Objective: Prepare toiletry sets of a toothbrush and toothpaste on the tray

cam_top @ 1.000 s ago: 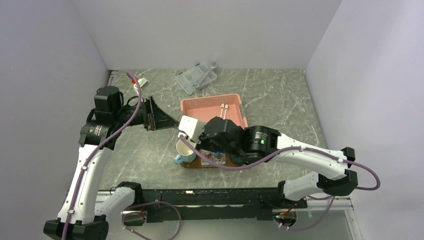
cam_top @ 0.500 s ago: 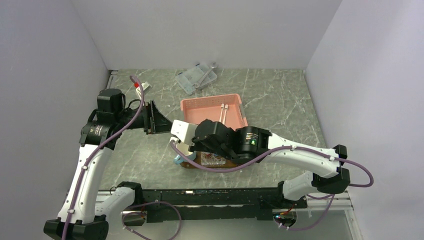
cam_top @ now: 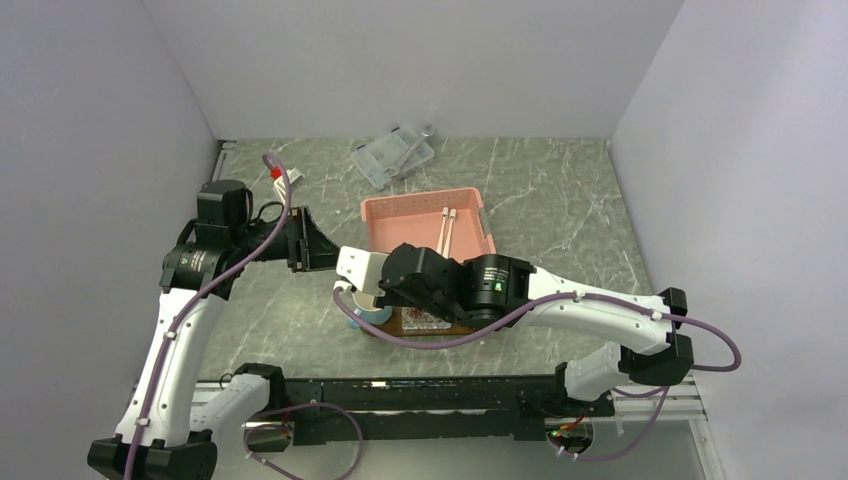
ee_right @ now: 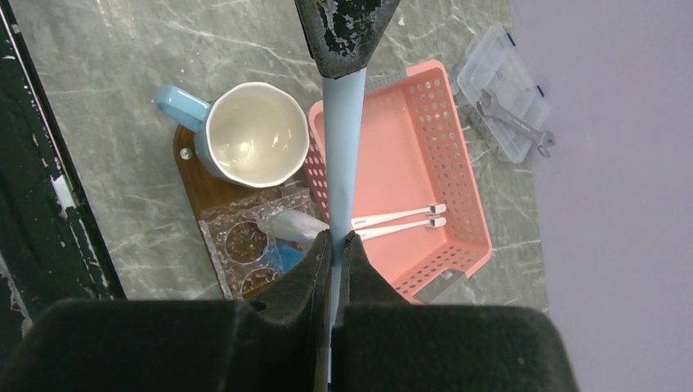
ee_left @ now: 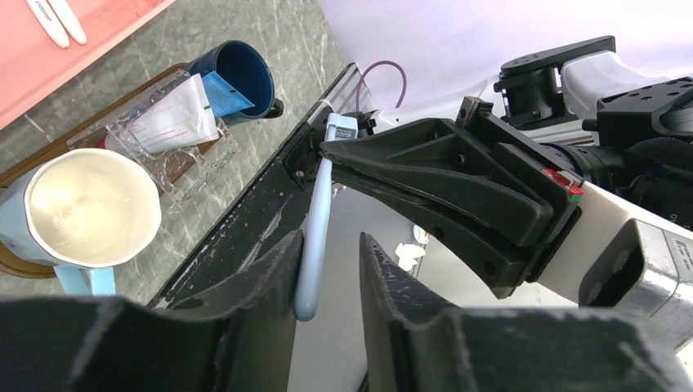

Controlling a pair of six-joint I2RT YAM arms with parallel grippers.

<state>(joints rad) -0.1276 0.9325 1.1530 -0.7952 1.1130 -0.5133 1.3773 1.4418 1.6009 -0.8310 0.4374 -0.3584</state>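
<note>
Mid-air handover, wrist views. The left gripper (ee_left: 331,239) has its jaws standing narrow on either side of the toothbrush (ee_left: 317,208). A gap shows on one side, so no grip is made yet. The right gripper (ee_right: 335,239) is clamped tight on the same pale-blue handle further along and carries it. Below lies the tray (ee_right: 192,175), with a light mug (ee_right: 249,135) on one end, a clear holder (ee_right: 237,245) at its middle and a dark mug (ee_left: 245,69) at the other end. A pale toothpaste tube (ee_left: 172,122) lies across the holder. A bluer tube (ee_left: 225,90) is at the dark mug's rim; whether it sits inside cannot be told. To do the step well, the left jaws should meet the handle squarely, and the right should let go only once the left holds firm, or the brush may drop or twist. The light mug looks the likely place for it. The basket (ee_right: 413,155), holding two white brushes (ee_right: 400,216), stands a little apart from the tray's far side. The black rail (ee_right: 49,163) marks the near edge just beside the tray. Open table (ee_right: 122,49) lies beyond the light mug's end of the tray, which seems the safest side for the left arm to swing through.
</note>
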